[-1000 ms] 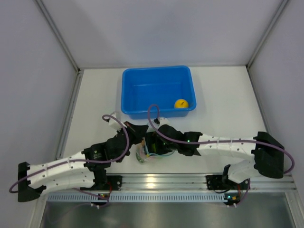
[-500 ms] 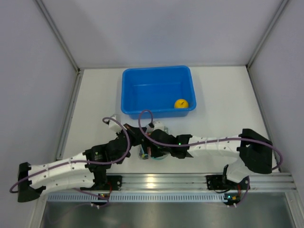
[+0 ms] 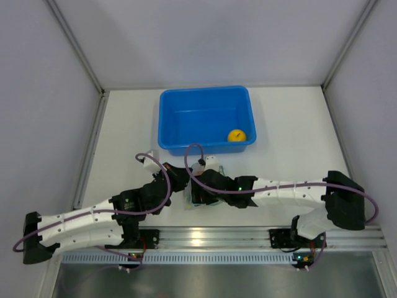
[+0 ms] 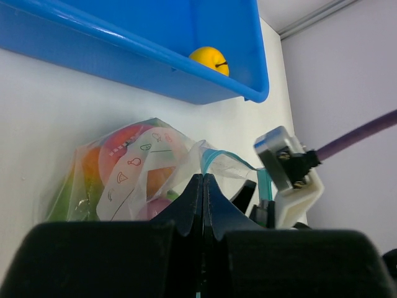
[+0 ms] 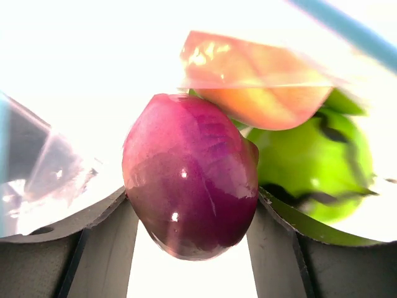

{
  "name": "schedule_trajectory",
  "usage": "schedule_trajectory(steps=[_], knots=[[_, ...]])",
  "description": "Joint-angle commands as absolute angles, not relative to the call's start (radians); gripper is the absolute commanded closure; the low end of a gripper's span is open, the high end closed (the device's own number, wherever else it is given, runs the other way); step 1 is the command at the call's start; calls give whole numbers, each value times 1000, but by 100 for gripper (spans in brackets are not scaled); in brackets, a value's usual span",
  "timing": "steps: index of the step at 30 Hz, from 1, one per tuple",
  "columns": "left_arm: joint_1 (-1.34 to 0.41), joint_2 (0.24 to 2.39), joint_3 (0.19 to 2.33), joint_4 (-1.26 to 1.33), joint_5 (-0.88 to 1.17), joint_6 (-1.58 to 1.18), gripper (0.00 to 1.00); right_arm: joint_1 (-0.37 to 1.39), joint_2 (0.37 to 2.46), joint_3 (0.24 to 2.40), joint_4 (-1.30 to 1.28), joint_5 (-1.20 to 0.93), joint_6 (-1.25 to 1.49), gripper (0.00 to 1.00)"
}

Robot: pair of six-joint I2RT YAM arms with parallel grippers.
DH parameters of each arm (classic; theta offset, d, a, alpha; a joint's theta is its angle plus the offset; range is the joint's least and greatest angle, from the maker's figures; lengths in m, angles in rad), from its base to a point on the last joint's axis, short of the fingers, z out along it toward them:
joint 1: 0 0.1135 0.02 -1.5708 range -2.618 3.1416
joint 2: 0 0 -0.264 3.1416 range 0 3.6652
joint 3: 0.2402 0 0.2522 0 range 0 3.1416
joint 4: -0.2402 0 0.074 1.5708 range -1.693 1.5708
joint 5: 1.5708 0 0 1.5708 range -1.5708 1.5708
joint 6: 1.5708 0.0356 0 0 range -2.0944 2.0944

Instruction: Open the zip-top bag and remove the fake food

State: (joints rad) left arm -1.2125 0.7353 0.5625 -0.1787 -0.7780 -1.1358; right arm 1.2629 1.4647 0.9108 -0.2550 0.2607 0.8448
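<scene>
Right pincer point(image 5: 191, 200) seemingly grips purple fruit point(image 5: 189, 155) inside zip-top bag point(image 4: 142, 155).

The bag point(image 4: 139, 171) is seen held up, just in front of the tub point(image 4: 124, 65). It is clear plastic, and its teal zipper strip point(image 4: 217, 158) is pinched by the left gripper point(image 4: 203, 179). Red, orange and green shapes are made out inside. A purple fruit point(image 5: 189, 177) is clamped between the fingers of the right gripper point(image 5: 189, 211), with a peach fruit point(image 5: 260, 93) and a lime-green fruit point(image 5: 316, 158) pressed behind it. One yellow fruit point(image 4: 209, 59) is already out, resting in the tub's corner.
</scene>
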Motion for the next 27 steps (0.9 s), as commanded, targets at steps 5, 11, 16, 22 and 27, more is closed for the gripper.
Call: schedule_trajectory(steps=[5,11,16,22,27], knots=[[-1218,724,568,-161,-808,-1143,100,1289,1307,968,-354,304,789,51],[-1216,729,569,-160,-807,-1140,100,1293,1185,1008,-458,342,723,51],[-1216,729,569,-161,-793,-1140,100,1289,1134,1068,-552,474,664,51],[-1218,719,581,-161,-779,-1131,100,1224,1157,1170,-629,548,557,52],[-1218,701,574,-167,-796,-1129,100,1053,1163,1213,-584,442,476,52]])
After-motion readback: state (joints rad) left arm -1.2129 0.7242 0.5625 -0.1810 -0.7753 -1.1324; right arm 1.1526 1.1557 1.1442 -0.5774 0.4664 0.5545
